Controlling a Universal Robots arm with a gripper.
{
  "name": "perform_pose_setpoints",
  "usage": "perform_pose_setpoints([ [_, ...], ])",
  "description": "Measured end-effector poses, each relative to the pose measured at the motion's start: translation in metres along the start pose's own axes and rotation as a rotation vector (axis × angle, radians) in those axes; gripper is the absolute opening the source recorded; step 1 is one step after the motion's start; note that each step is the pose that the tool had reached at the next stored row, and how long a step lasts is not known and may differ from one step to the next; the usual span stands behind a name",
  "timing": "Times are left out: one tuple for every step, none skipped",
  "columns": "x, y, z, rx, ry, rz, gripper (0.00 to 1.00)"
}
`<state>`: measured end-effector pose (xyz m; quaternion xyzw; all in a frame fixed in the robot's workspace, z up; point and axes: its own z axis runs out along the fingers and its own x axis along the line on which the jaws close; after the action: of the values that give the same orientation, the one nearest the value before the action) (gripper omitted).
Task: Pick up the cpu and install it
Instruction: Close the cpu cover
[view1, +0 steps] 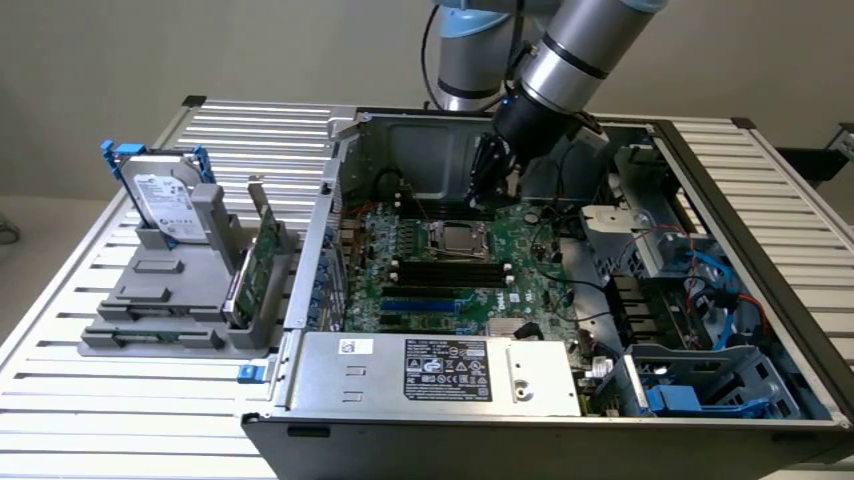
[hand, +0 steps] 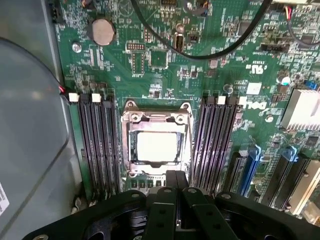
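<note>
Hovering inside the case: the black end effector (view1: 483, 192) on the grey arm is held above the green motherboard (view1: 534, 270), near the socket.
End effector state: it is closed narrow (hand: 176, 179), finger against finger.
Task's thing: the cpu (hand: 156, 147), a small flat square chip with a silvery-white top, is seated in the metal-framed socket (hand: 131, 120), flanked by black memory slots (hand: 97, 145).
Case: the open grey computer case (view1: 400, 160) is laid on the slatted metal surface (view1: 80, 390).
Exterior view's left: a grey hard drive with a white label (view1: 171, 205) is propped upright in a grey holder (view1: 154, 300), apart from the case.
</note>
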<state>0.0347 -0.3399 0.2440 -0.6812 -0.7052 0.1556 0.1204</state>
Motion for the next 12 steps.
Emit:
perform_pose_setpoints([
  [0.000, -0.0026, 0.0020, -0.0001, -0.0004, -0.002, 0.11],
  [0.000, -0.0053, 0.0037, -0.0002, -0.0007, -0.003, 0.11],
  [0.000, -0.0081, 0.0053, -0.0003, -0.0011, -0.005, 0.11],
  [0.001, -0.0106, 0.0065, -0.0002, -0.0015, -0.007, 0.11],
  [0.001, -0.0129, 0.0077, -0.0002, -0.0021, -0.008, 0.11],
  [0.001, -0.0151, 0.0088, -0.0002, -0.0025, -0.010, 0.11],
  [0.001, -0.0175, 0.0099, -0.0002, -0.0032, -0.011, 0.11],
  [0.001, -0.0193, 0.0107, -0.0003, -0.0045, -0.014, 0.11],
  [0.001, -0.0217, 0.0121, -0.0003, -0.0053, -0.015, 0.11],
  [0.001, -0.0229, 0.0128, -0.0004, -0.0064, -0.017, 0.11],
  [0.001, -0.0247, 0.0141, -0.0004, -0.0077, -0.020, 0.11],
  [0.001, -0.0270, 0.0158, -0.0005, -0.0081, -0.022, 0.11],
])
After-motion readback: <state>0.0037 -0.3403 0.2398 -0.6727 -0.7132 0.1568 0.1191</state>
